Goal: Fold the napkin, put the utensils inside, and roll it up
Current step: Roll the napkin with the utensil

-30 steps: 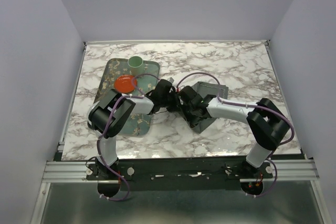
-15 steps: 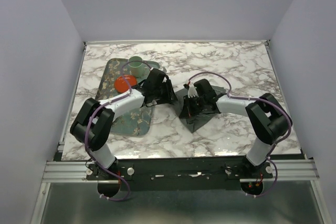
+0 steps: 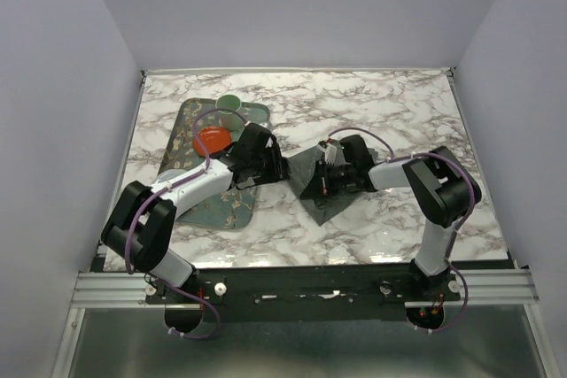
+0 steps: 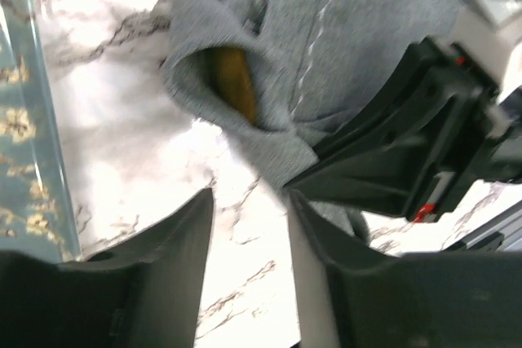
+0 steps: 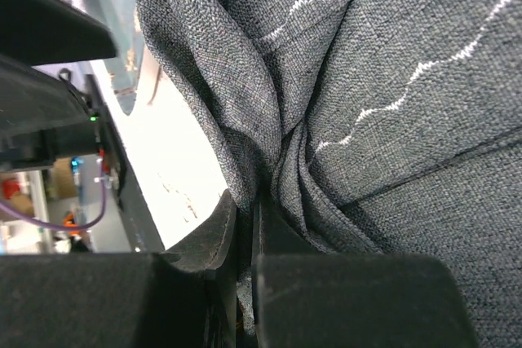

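Left to right in my overhead view: the green floral tray [image 3: 182, 133] carries a red bowl [image 3: 212, 140] and a green cup [image 3: 231, 102]. Beside it my left gripper [image 3: 271, 165] stands parted and empty over the marble table [image 3: 399, 104], fingertips just short of the napkin [image 3: 330, 205]. The napkin lies bunched near table centre, right of the tray, with a gold utensil [image 4: 234, 81] showing inside its folded pocket, and my right gripper [image 5: 245, 213], reaching in from the right, is pinched tight on a pleat of the cloth.
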Motion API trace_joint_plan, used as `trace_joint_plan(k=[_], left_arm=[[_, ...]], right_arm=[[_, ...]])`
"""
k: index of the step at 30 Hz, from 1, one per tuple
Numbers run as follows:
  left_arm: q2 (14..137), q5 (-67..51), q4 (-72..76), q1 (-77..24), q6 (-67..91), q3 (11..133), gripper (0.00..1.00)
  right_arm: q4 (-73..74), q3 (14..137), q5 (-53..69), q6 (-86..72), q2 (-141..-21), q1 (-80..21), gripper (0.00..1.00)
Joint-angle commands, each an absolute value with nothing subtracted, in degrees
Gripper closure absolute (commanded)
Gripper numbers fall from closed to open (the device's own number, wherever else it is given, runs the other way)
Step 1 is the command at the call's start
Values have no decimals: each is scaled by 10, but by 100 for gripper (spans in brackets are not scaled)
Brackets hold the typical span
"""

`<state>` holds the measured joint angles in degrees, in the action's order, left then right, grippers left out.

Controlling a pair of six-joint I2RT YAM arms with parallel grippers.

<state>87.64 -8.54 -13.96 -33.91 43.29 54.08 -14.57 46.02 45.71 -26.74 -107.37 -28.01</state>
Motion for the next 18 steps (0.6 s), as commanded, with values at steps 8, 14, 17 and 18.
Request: trace_joint_plan(k=[8,14,17,18], left_arm=[[892,-115,-84,-336,454,520,65],[946,-143,-47,-336,472,548,82],[974,-160,-31,-336,482,561,86],[983,-162,-26,-335,484,562,86]], right_arm=[[-111,406,447,-269,-1146,-274,100],[-110,411,455,-269,-1158,-273,99],[-110,412,454,-269,-1157,-274,100],[-110,412,454,-269,-1157,-272,99]])
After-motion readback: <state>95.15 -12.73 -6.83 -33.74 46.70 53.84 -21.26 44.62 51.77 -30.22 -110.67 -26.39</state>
